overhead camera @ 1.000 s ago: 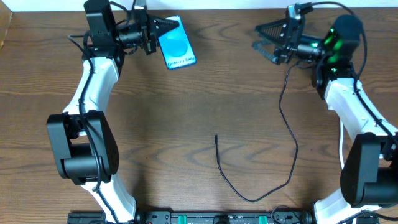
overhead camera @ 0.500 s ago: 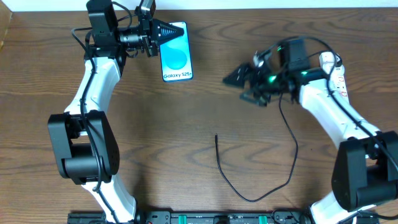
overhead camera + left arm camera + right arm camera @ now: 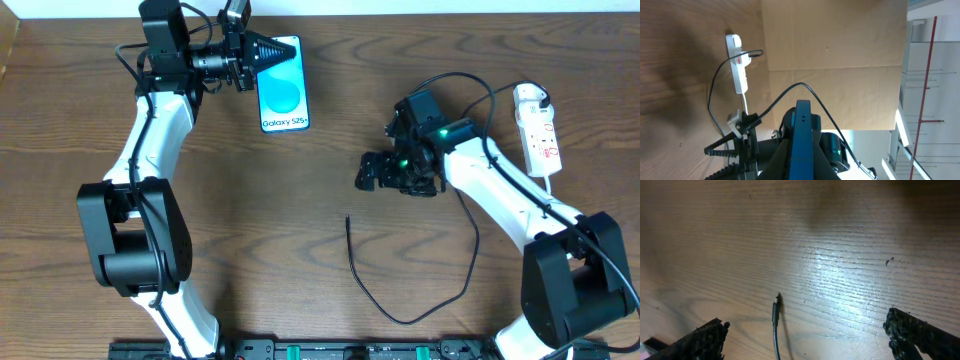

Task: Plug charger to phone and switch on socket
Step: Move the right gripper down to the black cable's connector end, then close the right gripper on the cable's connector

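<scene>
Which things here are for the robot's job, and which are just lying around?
For the job:
- phone, held by the left gripper
- charger
- socket
- right gripper, open near the charger's tip

Just around:
- table
- cardboard wall

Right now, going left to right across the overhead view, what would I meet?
phone → right gripper → socket. The left gripper and the charger overlap others, so they are left out.
</scene>
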Robot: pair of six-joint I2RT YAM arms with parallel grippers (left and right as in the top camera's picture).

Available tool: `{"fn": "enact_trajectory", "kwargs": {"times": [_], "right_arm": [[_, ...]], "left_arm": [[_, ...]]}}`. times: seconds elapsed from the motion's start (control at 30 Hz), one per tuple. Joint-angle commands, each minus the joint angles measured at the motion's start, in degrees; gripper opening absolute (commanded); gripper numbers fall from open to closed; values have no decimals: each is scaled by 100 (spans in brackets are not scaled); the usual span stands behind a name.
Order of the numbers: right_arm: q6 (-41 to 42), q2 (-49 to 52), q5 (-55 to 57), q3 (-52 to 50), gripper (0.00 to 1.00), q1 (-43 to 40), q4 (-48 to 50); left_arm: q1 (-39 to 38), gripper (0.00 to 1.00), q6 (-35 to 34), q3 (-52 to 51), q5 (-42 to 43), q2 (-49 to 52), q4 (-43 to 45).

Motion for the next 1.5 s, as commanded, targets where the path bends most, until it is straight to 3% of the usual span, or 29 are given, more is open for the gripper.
{"fn": "enact_trajectory", "kwargs": {"times": [0.0, 0.23, 0.6, 0.9, 1.1, 1.2, 1.47], "right_arm": [[-114, -31, 181, 31, 99, 96, -7], [-74, -31, 181, 31, 99, 201, -2], [737, -28, 219, 28, 95, 791, 42], [1585, -26, 1591, 28, 94, 1589, 87], [1661, 50, 2063, 28, 91, 1912, 256], [1661, 197, 2140, 28, 83, 1987, 275], [1703, 715, 1657, 28, 74, 1998, 256]], "left_arm": [[7, 7, 37, 114, 116, -157, 28], [7, 7, 37, 114, 114, -157, 28], [-96, 7, 39, 103, 85, -157, 28], [-197, 7, 37, 103, -37, -157, 28], [-197, 7, 37, 103, -35, -157, 28], [-197, 7, 37, 103, -37, -157, 28], [-197, 7, 35, 103, -35, -157, 28]]}}
